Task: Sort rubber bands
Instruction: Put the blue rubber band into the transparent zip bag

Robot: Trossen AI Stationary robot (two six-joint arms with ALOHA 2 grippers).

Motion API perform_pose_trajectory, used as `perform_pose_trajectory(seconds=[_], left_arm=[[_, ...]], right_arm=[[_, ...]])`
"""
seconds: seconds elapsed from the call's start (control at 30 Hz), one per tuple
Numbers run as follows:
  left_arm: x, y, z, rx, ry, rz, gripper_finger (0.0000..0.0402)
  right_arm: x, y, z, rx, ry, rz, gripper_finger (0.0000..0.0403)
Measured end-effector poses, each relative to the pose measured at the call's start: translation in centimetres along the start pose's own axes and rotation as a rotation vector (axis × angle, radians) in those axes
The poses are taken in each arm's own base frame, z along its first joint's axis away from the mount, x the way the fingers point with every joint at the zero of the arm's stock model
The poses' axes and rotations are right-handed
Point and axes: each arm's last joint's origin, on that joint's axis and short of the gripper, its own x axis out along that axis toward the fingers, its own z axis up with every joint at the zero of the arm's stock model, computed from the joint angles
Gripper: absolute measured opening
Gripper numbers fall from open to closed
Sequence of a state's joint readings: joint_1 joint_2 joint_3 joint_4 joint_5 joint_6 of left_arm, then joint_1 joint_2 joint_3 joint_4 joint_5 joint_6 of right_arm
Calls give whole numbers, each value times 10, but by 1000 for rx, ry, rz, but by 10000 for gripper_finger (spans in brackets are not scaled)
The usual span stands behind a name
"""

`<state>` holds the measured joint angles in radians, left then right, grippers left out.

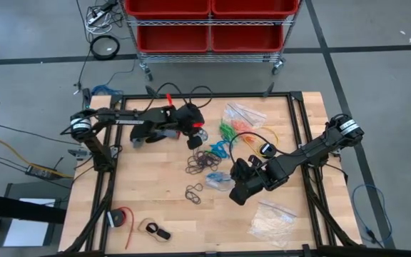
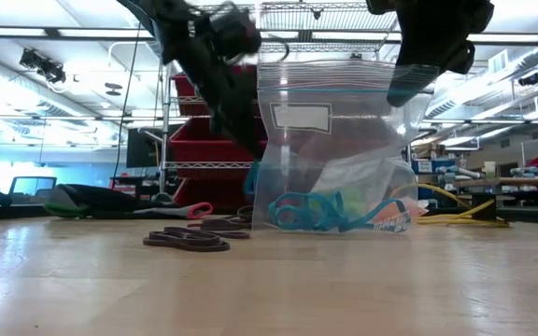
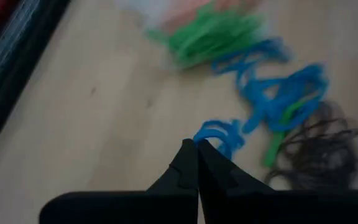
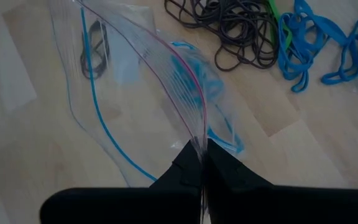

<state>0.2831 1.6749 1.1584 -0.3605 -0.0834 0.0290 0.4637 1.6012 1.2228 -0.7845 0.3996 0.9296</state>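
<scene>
Over the tabletop (image 1: 148, 207), my left tool (image 3: 197, 146) pinches blue rubber bands (image 3: 219, 134); my right tool (image 4: 202, 144) grips the bag (image 4: 135, 74), which I should hold wide.

A robotics lab or workshop on an open industrial floor.

A wooden worktable (image 1: 155, 207) in a black metal frame stands on grey concrete. Just behind the table is a wheeled wire rack (image 1: 209, 53) of red storage bins (image 1: 168, 36). Beyond the rack, the low view shows exposed ceiling ducts (image 2: 493, 89), monitors (image 2: 28, 186) and cluttered benches (image 2: 530, 177).
</scene>
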Motion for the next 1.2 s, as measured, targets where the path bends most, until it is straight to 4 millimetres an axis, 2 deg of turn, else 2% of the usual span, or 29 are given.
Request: perform_pose_trajectory(seconds=[0.1, 0.23, 0.4, 0.53, 0.73, 0.93, 1.07, 1.2], left_arm=[[13, 2, -6, 21, 41, -150, 1], [28, 4, -15, 37, 120, -39, 1], [37, -2, -30, 83, 178, -164, 3], [43, -1, -51, 69, 242, -80, 12], [50, 1, -76, 19, 258, -72, 36], [50, 2, -76, 9, 222, -40, 62], [48, 3, -70, 22, 158, 65, 64], [48, 2, -64, 17, 104, 86, 64]], right_arm=[[0, 0, 0, -5, -3, 4, 0], [0, 0, 0, -5, -2, 3, 0], [0, 0, 0, -5, -2, 4, 0], [0, 0, 0, -5, -3, 5, 0], [0, 1, 1, -13, -5, 7, 0], [0, 0, 1, -18, -6, 7, 0], [0, 0, 1, -19, -6, 8, 0], [0, 1, 1, -19, -7, 9, 0]])
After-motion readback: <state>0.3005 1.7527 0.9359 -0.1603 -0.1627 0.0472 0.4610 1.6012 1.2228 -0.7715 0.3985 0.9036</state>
